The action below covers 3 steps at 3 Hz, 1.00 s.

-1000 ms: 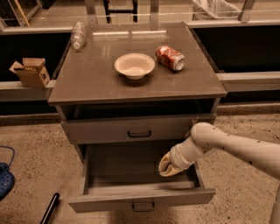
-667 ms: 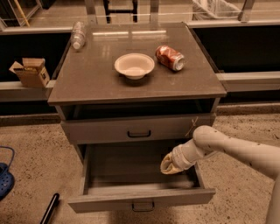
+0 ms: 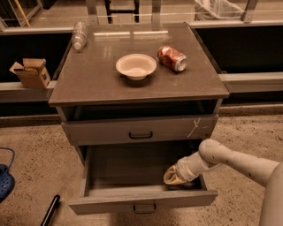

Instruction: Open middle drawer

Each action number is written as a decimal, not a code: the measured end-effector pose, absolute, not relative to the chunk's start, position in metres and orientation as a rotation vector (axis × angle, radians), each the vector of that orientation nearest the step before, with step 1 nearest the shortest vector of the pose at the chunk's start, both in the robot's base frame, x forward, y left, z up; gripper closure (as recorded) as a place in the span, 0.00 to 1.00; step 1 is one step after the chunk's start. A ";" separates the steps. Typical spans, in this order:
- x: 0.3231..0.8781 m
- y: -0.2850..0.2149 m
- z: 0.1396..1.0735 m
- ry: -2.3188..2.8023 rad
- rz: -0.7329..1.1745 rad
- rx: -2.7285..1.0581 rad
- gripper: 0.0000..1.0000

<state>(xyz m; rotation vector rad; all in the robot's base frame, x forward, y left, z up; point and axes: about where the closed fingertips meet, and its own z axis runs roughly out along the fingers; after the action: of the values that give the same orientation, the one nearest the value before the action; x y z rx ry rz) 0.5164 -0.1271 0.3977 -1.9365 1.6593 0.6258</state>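
Left edge: blue object (image 3: 4,184) on the speckled floor (image 3: 35,167), cut off by the frame, identity unclear. Black rod (image 3: 49,211) lies on the floor near the bottom edge, its lower end out of view. Open cardboard box (image 3: 31,73) sits on a ledge (image 3: 17,86) left of the cabinet.

Grey cabinet (image 3: 88,84), centre. On its top, far left corner: clear plastic bottle (image 3: 79,34) on its side. Mid-top: white bowl (image 3: 136,66), upright, contents not visible. Just right of the bowl, apart from it: red soda can (image 3: 172,58) on its side, label unreadable.

Below the top, a dark gap, interior not readable. Under it the top drawer (image 3: 101,131), shut, with a pale scratch on the right end of its front.

Next down, the middle drawer (image 3: 101,204) stands pulled well out toward the camera, plain front, dark loop handle (image 3: 144,207) at centre. The floor of the drawer is shadowed. Anything below it is hidden or cut off.

Right: pale arm (image 3: 239,161) enters from the lower right corner. The gripper (image 3: 173,177) is inside the middle drawer at its right front corner, low behind the front panel. It is partly open; whether it is moving, cannot tell.

Top right: wire basket (image 3: 219,8), partly cropped.
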 end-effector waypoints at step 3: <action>0.505 -0.126 0.384 1.588 0.650 -1.959 0.00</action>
<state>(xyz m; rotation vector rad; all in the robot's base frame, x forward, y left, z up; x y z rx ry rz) 0.5045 -0.1265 0.3842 -1.9595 1.5877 0.6503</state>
